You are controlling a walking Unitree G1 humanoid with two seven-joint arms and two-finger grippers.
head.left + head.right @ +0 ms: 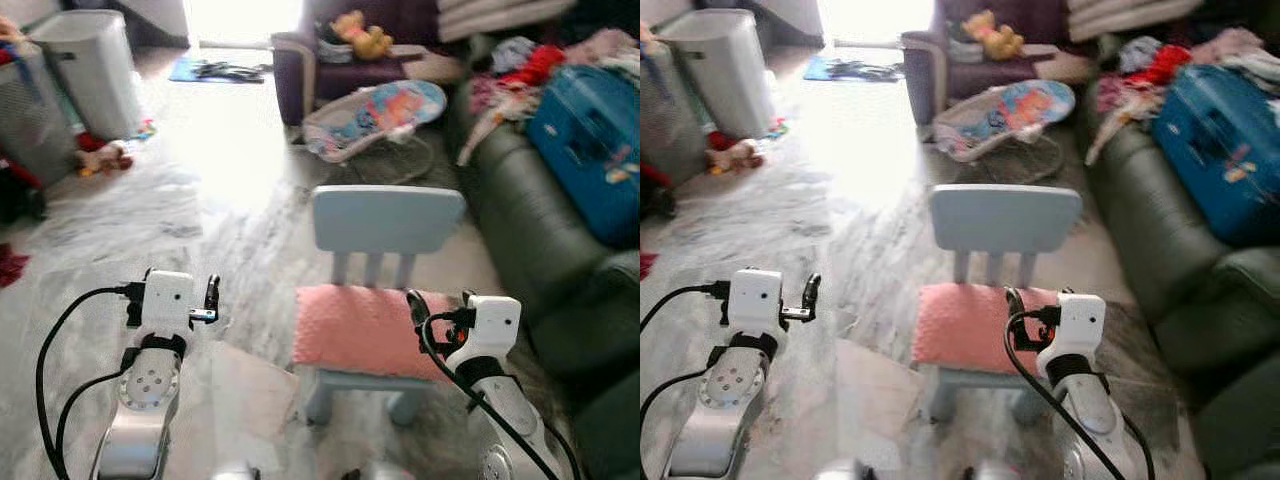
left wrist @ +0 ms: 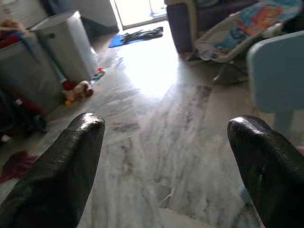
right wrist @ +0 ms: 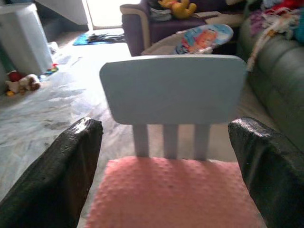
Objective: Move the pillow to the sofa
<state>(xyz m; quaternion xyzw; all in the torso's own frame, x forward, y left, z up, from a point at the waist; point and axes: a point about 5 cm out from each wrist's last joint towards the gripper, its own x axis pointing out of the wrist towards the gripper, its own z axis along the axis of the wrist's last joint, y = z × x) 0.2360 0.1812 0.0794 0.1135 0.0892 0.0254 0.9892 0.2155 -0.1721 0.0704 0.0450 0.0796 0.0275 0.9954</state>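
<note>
The pink pillow (image 1: 362,330) lies flat on the seat of the small blue chair (image 1: 385,222), with the dark sofa (image 1: 545,235) to its right. My right gripper (image 3: 166,166) hovers at the pillow's near edge, jaws spread wide and empty. My left gripper (image 2: 166,161) hangs over the marble floor (image 1: 230,200) left of the chair, jaws also wide and empty.

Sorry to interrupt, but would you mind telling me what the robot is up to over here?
The robot stands facing a small light-blue chair with a pink pillow lying on its seat. Both arms are raised: the right gripper is open and lined up with the pillow, not touching it, and the left gripper is open over bare marble floor beside the chair. The dark sofa, partly piled with clothes and a blue bag, is on the robot's right.
</note>
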